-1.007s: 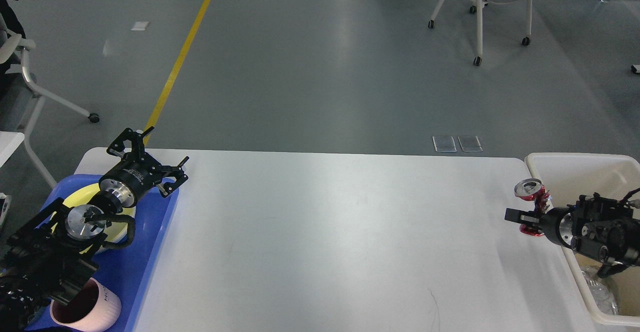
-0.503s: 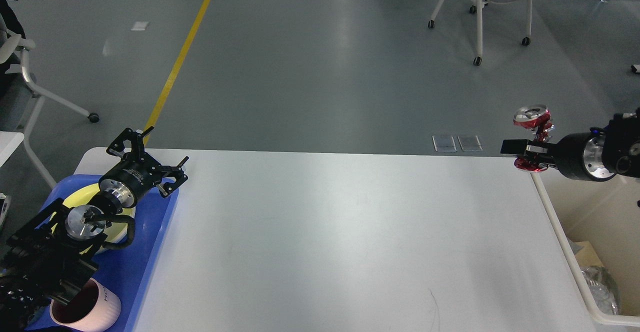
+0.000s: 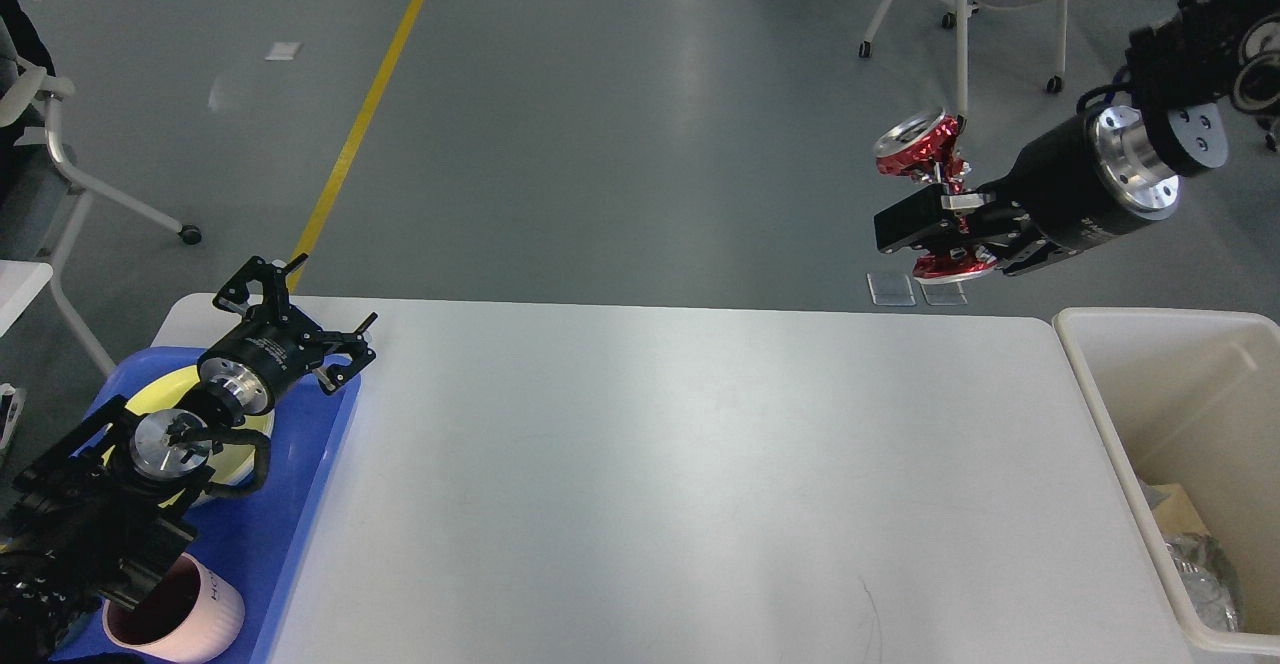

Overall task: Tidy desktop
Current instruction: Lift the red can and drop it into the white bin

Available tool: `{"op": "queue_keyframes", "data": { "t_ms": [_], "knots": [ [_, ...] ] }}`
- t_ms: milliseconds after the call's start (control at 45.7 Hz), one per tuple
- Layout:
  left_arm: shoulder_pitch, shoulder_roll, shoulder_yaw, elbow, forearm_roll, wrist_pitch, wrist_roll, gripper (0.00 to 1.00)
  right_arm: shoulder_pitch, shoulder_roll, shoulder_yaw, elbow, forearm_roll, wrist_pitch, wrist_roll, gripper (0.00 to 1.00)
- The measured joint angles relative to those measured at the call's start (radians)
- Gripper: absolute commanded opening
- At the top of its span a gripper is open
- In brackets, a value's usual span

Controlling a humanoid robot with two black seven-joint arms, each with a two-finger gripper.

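Note:
The white desktop (image 3: 660, 474) fills the lower middle of the head view, bare of loose items. High above its far right corner, my right gripper (image 3: 935, 222) is shut on a crushed red can (image 3: 925, 149), held tilted in the air. My left gripper (image 3: 300, 319) stands open over the far edge of the blue tray (image 3: 290, 504), nothing between its fingers.
The blue tray holds a yellow plate (image 3: 165, 389) and a pink cup (image 3: 180, 614), partly hidden by my left arm. A cream-white bin (image 3: 1160, 384) with crumpled trash stands off the right table edge. Wheeled chairs (image 3: 985, 4) stand on the floor beyond.
My right arm has lifted the red can from over the bin's far left corner up and to the left, well above the table. The left arm has not moved.

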State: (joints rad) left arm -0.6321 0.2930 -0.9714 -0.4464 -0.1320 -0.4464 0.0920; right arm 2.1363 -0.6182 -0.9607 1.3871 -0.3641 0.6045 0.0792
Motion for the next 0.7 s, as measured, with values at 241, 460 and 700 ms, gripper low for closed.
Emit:
{"op": "queue_keyframes", "data": {
  "t_ms": [241, 460, 700],
  "knots": [
    [0.0, 0.0, 0.0, 0.0, 0.0, 0.0, 0.0, 1.0, -0.36, -0.091, -0.061, -0.303, -0.004, -0.191, -0.009, 0.0],
    [0.0, 0.0, 0.0, 0.0, 0.0, 0.0, 0.0, 1.0, -0.853, -0.108, 0.06, -0.674, 0.014, -0.409, -0.008, 0.0],
    [0.0, 0.0, 0.0, 0.0, 0.0, 0.0, 0.0, 1.0, -1.24, 0.066, 0.274, -1.08, 0.11, -0.508, -0.008, 1.0]
  ]
}}
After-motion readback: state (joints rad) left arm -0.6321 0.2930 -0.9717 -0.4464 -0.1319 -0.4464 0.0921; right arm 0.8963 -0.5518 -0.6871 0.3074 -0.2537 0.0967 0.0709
